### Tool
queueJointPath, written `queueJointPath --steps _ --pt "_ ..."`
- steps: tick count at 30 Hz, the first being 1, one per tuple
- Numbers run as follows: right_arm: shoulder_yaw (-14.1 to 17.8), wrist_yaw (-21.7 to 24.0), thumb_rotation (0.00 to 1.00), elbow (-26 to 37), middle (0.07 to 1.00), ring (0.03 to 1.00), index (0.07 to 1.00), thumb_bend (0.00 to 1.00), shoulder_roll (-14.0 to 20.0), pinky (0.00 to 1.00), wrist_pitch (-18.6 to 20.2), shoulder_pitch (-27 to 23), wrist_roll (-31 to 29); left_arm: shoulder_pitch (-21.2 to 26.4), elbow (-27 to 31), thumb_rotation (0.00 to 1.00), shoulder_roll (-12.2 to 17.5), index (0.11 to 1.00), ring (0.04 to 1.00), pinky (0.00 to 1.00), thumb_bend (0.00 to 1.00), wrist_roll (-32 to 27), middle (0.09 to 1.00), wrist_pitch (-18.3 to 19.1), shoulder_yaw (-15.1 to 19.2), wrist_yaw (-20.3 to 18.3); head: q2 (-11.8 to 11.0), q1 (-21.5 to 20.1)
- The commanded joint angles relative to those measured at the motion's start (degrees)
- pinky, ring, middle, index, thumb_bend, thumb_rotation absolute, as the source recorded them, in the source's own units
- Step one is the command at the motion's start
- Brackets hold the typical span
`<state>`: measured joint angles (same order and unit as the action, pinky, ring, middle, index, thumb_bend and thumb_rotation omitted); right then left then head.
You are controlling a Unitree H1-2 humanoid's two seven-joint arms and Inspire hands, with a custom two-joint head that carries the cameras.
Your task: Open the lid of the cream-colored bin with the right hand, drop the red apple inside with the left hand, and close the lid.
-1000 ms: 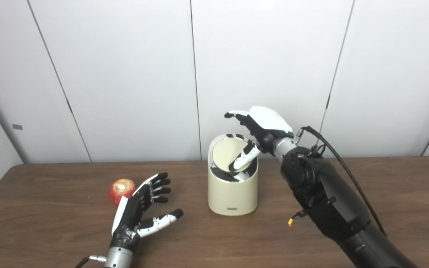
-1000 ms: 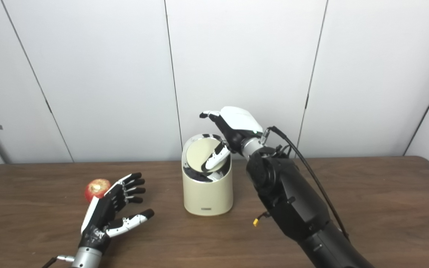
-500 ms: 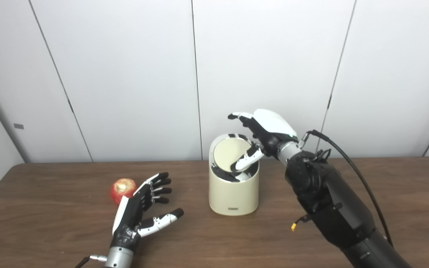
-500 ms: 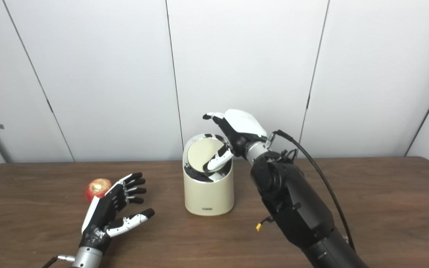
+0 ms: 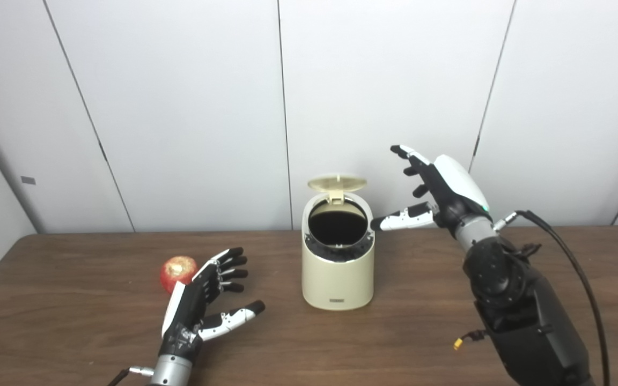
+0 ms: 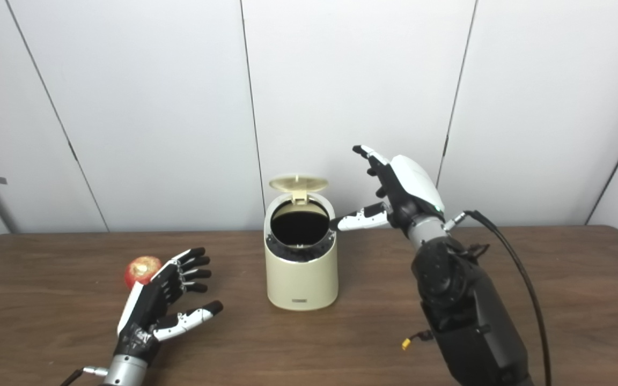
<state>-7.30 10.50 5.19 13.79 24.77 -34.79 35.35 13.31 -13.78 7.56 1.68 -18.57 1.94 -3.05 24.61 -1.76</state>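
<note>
The cream-colored bin (image 5: 337, 279) stands mid-table with its lid (image 5: 337, 183) flipped up at the back and its dark inside showing. My right hand (image 5: 438, 190) hovers open just right of the rim, thumb pointing at the bin, not touching it. The red apple (image 5: 176, 271) rests on the table left of the bin. My left hand (image 5: 201, 303) lies open right beside the apple, palm facing the bin, fingers spread, holding nothing.
The brown wooden table (image 5: 448, 268) runs across the whole view, with white wall panels (image 5: 180, 107) behind it. A black cable (image 5: 582, 279) loops off my right forearm.
The bin's lid has sprung from shut to fully up. My right hand left the lid and drew back up and to the right. The left hand and apple stayed put.
</note>
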Motion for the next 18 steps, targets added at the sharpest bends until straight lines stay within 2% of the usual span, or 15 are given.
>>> queueJointPath --steps 1,4,6,8,10,15,16,18 --pt "1.83 -2.74 0.19 2.49 0.911 0.828 0.902 0.74 0.01 0.63 -2.32 0.83 -1.81 0.61 -0.19 0.08 0.14 0.838 0.737 0.64 0.72 -0.92 0.802 -1.59 -0.29 -0.58 0.00 -0.02" --pt "3.48 -6.70 0.14 2.29 0.876 0.827 0.885 0.75 0.18 0.68 -8.53 5.66 -4.60 0.53 -0.17 0.08 0.28 0.839 0.744 0.65 0.71 -1.25 0.806 -1.71 -0.41 -1.14 -0.21 -0.02" --pt "4.11 -8.64 0.17 1.69 0.854 0.813 0.866 0.77 0.25 0.68 -11.42 7.87 -5.76 0.72 -0.42 0.08 0.22 0.843 0.748 0.66 0.71 -1.30 0.808 -1.94 -0.27 -1.28 -0.05 -0.12" --pt "5.16 -10.32 0.19 1.02 0.898 0.821 0.871 0.78 -0.33 0.65 -14.16 10.47 -8.08 0.73 -0.24 0.08 0.16 0.841 0.742 0.65 0.71 -1.26 0.806 -1.69 -0.14 -1.36 0.08 -0.10" --pt "5.99 -12.11 0.20 0.25 0.930 0.834 0.882 0.77 -1.10 0.67 -16.72 13.03 -9.75 0.61 0.30 0.08 0.19 0.844 0.745 0.65 0.71 -1.25 0.807 -1.09 -0.08 -1.50 0.21 -0.01" --pt "7.17 -17.12 0.24 -4.87 0.866 0.808 0.894 0.76 -2.52 0.69 -26.99 17.87 -13.46 0.45 0.50 0.09 0.05 0.838 0.743 0.66 0.72 -0.68 0.803 -1.44 0.10 -1.01 -0.29 0.34" --pt "7.05 -17.41 0.25 -5.74 0.868 0.809 0.894 0.76 -2.57 0.69 -28.48 18.59 -13.84 0.46 0.47 0.09 0.01 0.838 0.737 0.66 0.72 -0.98 0.801 -1.55 0.12 -1.15 -0.29 0.34" --pt "6.08 -16.59 0.30 -5.57 0.884 0.816 0.896 0.74 -2.54 0.68 -28.80 20.25 -13.59 0.41 0.40 0.09 0.36 0.848 0.730 0.63 0.71 -2.67 0.808 -1.87 -0.17 -2.79 -0.54 0.94"
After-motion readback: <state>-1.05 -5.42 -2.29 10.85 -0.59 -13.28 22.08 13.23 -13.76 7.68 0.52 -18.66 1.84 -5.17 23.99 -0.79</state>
